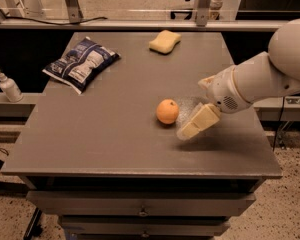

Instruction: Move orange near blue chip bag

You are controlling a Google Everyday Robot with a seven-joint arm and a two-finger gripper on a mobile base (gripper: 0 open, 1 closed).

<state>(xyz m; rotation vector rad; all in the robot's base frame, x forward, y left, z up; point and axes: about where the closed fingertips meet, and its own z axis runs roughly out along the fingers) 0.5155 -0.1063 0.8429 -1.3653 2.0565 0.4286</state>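
Note:
The orange sits on the grey table, a little right of its middle. The blue chip bag lies flat at the table's far left, well apart from the orange. My gripper is just to the right of the orange, low over the table, at the end of the white arm that reaches in from the right. Its jaws stand open and hold nothing. The near cream finger points down-left toward the orange and stops a short gap from it.
A pale yellow sponge lies at the table's far edge, right of centre. A small white pump bottle stands on a lower ledge left of the table. Drawers run under the table's front edge.

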